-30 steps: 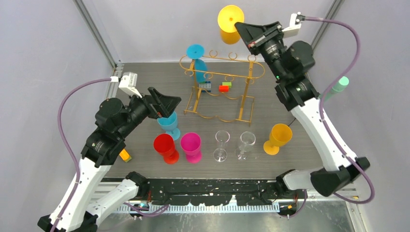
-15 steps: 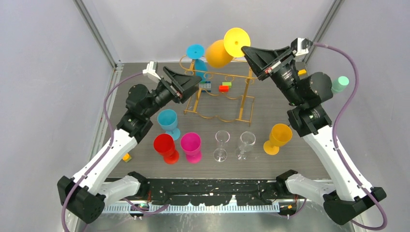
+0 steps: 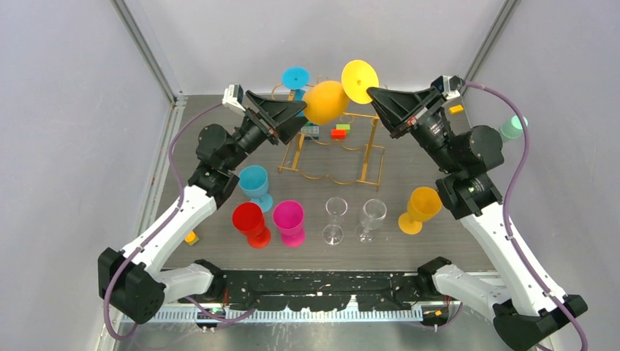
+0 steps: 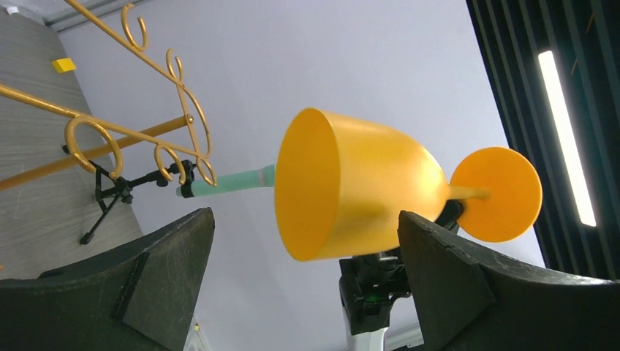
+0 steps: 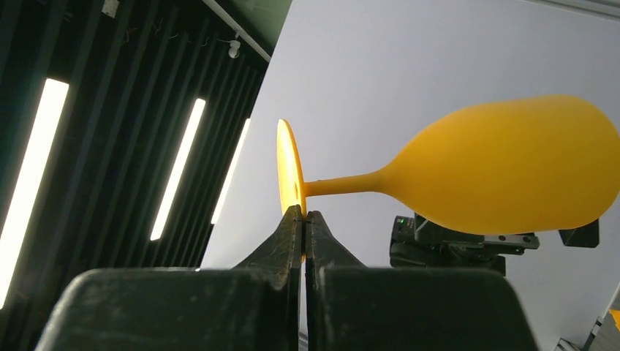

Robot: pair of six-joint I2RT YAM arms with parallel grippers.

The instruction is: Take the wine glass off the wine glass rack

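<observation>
My right end effector (image 5: 303, 216) is pinched nearly shut on the rim of the flat round foot of the orange plastic wine glass (image 5: 512, 172). That is the only grip on it. The glass lies on its side in the air, off the gold wire wine glass rack (image 4: 139, 134) and above its top frame. Its stem runs level, and its open mouth faces my left end effector (image 4: 305, 216).

The left one is spread wide, with a finger on either side of my view of the bowl. The bowl sits just ahead of those fingers, and I can see no contact with it.

The weak point, as I judge it, is that edge pinch. The whole bowl hangs out sideways from a thin disc, so a jerk or a quick turn of the wrist could let the glass pivot between the pads or slide out.

If I bring the left fingers in off-centre, they would shove the smooth, rounded bowl and lever the foot out of the right grip. A drop from here would land on the rack's curled loops or the grey surface (image 3: 243, 194) below. It might also knock the blue stemmed glass (image 3: 296, 77) hanging at the rack's far left.
</observation>
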